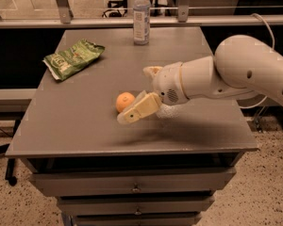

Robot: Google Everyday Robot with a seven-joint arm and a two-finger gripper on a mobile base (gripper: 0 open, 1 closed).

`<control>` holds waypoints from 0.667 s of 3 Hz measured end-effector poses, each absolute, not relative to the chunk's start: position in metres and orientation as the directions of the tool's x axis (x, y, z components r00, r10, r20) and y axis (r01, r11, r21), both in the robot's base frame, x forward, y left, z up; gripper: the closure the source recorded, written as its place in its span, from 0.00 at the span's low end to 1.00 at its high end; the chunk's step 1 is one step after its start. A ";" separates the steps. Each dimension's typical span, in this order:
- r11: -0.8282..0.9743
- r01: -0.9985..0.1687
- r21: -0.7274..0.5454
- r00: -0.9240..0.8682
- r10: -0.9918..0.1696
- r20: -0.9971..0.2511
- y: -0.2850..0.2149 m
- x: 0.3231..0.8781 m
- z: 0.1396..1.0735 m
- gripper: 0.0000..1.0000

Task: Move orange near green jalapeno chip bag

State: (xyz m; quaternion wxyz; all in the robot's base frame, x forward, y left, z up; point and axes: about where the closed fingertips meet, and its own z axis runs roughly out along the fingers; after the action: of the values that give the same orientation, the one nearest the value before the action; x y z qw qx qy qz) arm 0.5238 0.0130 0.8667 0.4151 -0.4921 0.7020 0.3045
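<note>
Drawers [132,185] stack under the grey table [85,131] that I watch through the one camera, and I place everything on it against the green jalapeno chip bag [73,58]. That bag lies flat and crinkled in the far left part of the table, its white lettering up and a pale edge showing at its lower left. The orange [124,100] sits on the bare surface well apart from the bag, to the bag's right and closer to the front edge than the bag is, roughly mid-table. The claw [134,94] hangs at the orange, so it too is to the right of the bag and nearer the front. I read the claw as open, since its two pale fingers [137,109] stand spread: one slants down just in front and to the right of the orange, close against it, though I cannot tell whether it touches, and the other shows farther back, on the side away from the front edge. The orange is not pinched between them. The white arm [245,69] reaches in from the side opposite the bag, crossing the right half of the table above the surface. A clear plastic bottle [141,15] stands upright to the right of the bag and farther back, at the table's rear edge, well apart from both bag and orange.
</note>
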 end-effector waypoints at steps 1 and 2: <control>0.331 -0.944 0.007 -0.155 -0.422 -0.893 0.016 0.519 0.852 0.02; 0.325 -0.945 -0.017 -0.127 -0.415 -0.901 0.021 0.516 0.847 0.25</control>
State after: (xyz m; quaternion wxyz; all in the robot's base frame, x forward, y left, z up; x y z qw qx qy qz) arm 0.5158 0.0208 0.8475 0.4373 -0.4954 0.6866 0.3034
